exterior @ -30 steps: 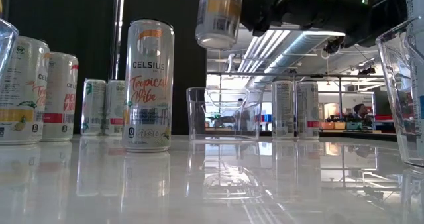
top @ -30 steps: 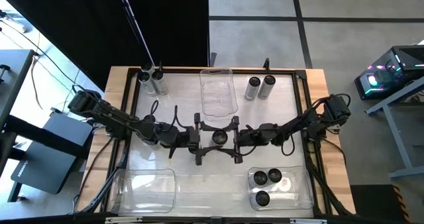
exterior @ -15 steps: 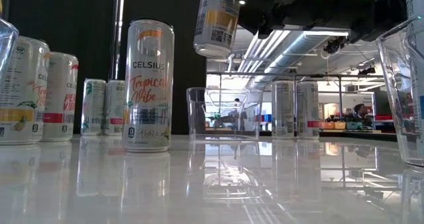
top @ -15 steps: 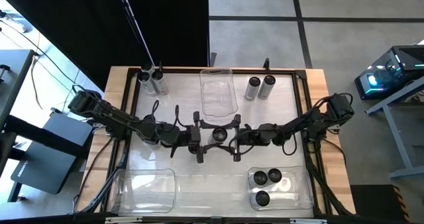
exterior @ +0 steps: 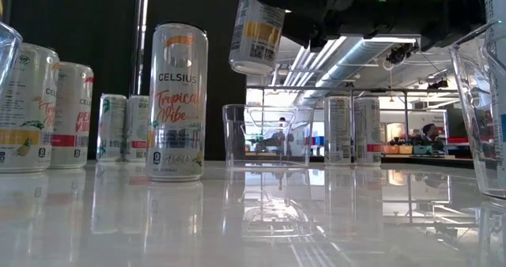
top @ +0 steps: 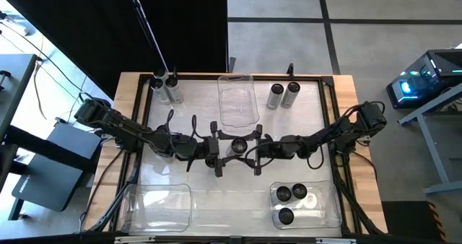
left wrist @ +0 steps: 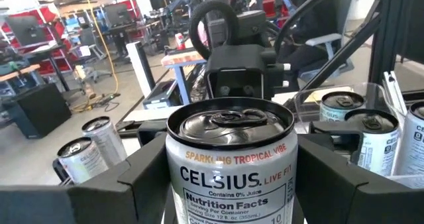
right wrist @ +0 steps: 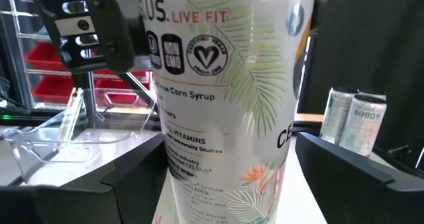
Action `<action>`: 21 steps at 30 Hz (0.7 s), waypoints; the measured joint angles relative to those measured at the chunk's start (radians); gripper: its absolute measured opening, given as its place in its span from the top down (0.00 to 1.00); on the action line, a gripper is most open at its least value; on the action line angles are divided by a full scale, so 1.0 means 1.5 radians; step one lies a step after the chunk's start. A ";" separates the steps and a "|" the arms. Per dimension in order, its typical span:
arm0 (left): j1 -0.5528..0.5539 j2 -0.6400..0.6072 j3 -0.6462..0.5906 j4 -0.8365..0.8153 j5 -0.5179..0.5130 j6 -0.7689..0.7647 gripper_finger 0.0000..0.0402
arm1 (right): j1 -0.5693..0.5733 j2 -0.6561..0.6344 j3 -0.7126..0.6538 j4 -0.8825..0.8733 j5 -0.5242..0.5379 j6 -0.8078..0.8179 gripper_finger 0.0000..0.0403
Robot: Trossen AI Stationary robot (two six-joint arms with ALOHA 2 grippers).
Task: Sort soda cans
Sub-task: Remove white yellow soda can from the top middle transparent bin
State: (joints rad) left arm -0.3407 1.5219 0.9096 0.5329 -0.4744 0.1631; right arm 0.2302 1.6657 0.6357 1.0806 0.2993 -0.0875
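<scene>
1. Overhead, we see our left gripper (top: 216, 149) and right gripper (top: 255, 149) meeting at the table's centre, the left clamped on one soda can (top: 237, 147), the right open around it.
2. That can (exterior: 254, 28) hangs tilted above the tabletop.
3. Three cans (top: 291, 197) sit in the clear bin (top: 333, 208) at five o'clock.

Lighting: bright, even, from overhead. Low view shows ceiling strip lights (exterior: 336, 50) behind the arms; arm undersides read as dark silhouettes against them. Glossy table (exterior: 253, 219) mirrors the standing cans and strip lights as soft streaks. Black backdrop (top: 180, 24) stays unlit in high view. High view sharp, shadows under arms faint. Left wrist view: glare on the held can (left wrist: 229, 154) lid, background workshop slightly soft. Right wrist view: can label close, text edges blurred, far cans (right wrist: 356, 123) out of focus.
</scene>
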 joint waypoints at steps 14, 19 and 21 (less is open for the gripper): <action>-0.003 0.013 -0.001 -0.005 -0.007 -0.019 0.38 | 0.001 -0.001 0.000 -0.047 -0.002 0.019 0.31; -0.004 0.013 0.000 -0.019 -0.013 -0.027 0.37 | 0.001 0.001 -0.001 -0.052 0.002 0.038 0.44; 0.000 0.013 0.000 -0.032 -0.016 -0.033 0.35 | 0.001 0.002 -0.001 -0.054 0.012 0.048 0.44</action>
State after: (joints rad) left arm -0.3410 1.5421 0.9096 0.4842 -0.4978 0.1139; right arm 0.2310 1.6680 0.6342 0.9997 0.3171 -0.0151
